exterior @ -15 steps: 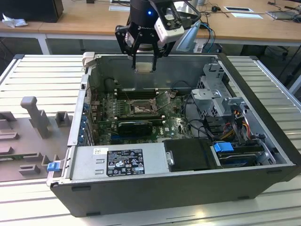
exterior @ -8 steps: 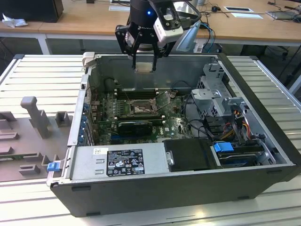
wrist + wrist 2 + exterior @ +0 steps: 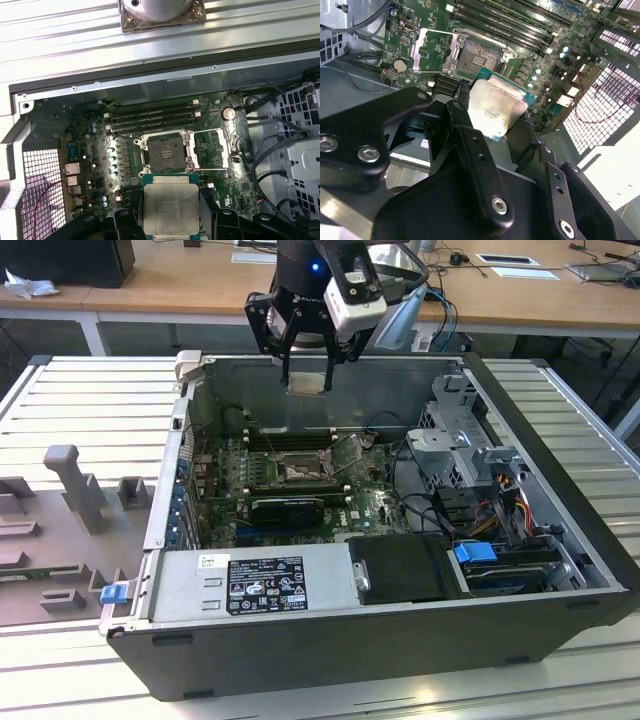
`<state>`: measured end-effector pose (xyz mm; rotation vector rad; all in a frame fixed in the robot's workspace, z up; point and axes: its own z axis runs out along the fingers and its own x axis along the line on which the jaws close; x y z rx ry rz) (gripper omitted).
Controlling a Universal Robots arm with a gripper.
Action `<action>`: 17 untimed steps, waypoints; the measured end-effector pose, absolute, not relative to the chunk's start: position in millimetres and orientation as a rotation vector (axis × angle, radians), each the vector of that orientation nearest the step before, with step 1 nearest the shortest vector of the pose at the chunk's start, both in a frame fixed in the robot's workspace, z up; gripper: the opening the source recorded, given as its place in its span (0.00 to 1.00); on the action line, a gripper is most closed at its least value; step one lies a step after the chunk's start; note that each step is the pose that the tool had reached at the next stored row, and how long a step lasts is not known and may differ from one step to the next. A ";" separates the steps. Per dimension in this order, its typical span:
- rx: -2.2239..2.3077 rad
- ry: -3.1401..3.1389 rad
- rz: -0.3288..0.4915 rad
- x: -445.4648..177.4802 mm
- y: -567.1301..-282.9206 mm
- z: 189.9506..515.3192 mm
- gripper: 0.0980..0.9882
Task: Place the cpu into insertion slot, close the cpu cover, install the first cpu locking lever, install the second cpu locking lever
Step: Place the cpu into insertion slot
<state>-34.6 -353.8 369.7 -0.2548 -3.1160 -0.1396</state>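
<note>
In the exterior view the arm is cut off by the top edge of the frame, and a grey fixture by the left edge. The cpu there is too small to tell its face. In the second wrist view a black finger of the gripper hides one cpu corner; in the first, the picture's edge cuts the cpu off

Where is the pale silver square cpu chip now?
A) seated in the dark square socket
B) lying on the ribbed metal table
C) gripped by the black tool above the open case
C: the black tool grips the pale square cpu chip, and the dark square insertion slot is bare.
</note>
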 end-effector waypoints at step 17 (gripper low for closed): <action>-0.398 -3.105 -0.140 -34.7 -353.5 368.7 0.50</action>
